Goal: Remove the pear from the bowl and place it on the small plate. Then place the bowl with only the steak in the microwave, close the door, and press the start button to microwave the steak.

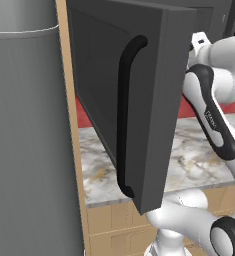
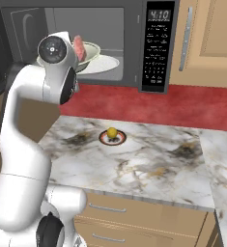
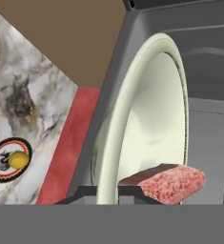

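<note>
Bowl with steak held at the open microwave, pear already on the small plate.

In the left base view the door [image 1: 139,100] stood swung wide open, its black curved handle [image 1: 126,115] facing the camera, with the marble counter [image 1: 199,160] behind it. In the right base view the arm [image 2: 28,140] rose at the left and reached up to the microwave [image 2: 134,43], where the bowl [image 2: 88,55] sat tilted at the mouth of the cavity with the steak [image 2: 78,47] in it; lower and to the right, the pear [image 2: 112,132] rested on the small plate [image 2: 112,139] on the counter. In the hand view the plate with the pear lay at the left, and the gripper [image 3: 106,191] was pinched tight on the bowl's rim, the steak just beside its right finger.
</note>
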Robot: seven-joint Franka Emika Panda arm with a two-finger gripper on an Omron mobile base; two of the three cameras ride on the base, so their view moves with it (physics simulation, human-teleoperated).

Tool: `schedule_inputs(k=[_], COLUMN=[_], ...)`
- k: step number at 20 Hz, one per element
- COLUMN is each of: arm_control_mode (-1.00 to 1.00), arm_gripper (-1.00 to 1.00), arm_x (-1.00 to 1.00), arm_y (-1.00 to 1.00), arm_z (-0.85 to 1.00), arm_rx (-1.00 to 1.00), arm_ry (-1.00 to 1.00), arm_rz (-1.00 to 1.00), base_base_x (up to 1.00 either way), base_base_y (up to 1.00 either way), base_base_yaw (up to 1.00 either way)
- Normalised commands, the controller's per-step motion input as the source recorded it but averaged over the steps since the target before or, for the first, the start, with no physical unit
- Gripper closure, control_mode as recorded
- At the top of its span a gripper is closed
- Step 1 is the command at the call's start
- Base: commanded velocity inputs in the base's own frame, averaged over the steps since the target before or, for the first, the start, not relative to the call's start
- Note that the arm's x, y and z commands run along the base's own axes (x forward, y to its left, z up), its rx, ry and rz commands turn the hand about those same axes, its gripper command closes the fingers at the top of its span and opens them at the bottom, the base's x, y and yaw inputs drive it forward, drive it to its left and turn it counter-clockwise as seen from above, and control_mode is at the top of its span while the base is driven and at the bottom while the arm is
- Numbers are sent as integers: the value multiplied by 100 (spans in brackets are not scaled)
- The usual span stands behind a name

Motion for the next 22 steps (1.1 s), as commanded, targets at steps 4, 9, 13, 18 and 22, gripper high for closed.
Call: schedule_inputs(k=[4,9,13,18,22], arm_control_mode=[-100,-100,-100,-100,-100], arm_gripper=[100,100,100,100,100], arm_x=[83,41,75,69,12], arm_y=[20,0,0,0,1], arm_z=[-27,-22,-36,-21,-2], arm_rx=[5,4,6,8,5], arm_ry=[0,7,7,10,4], arm_rz=[0,5,8,2,1], base_base_x=[0,0,0,0,0], base_base_y=[0,0,0,0,0], base_base_yaw=[0,0,0,0,0])
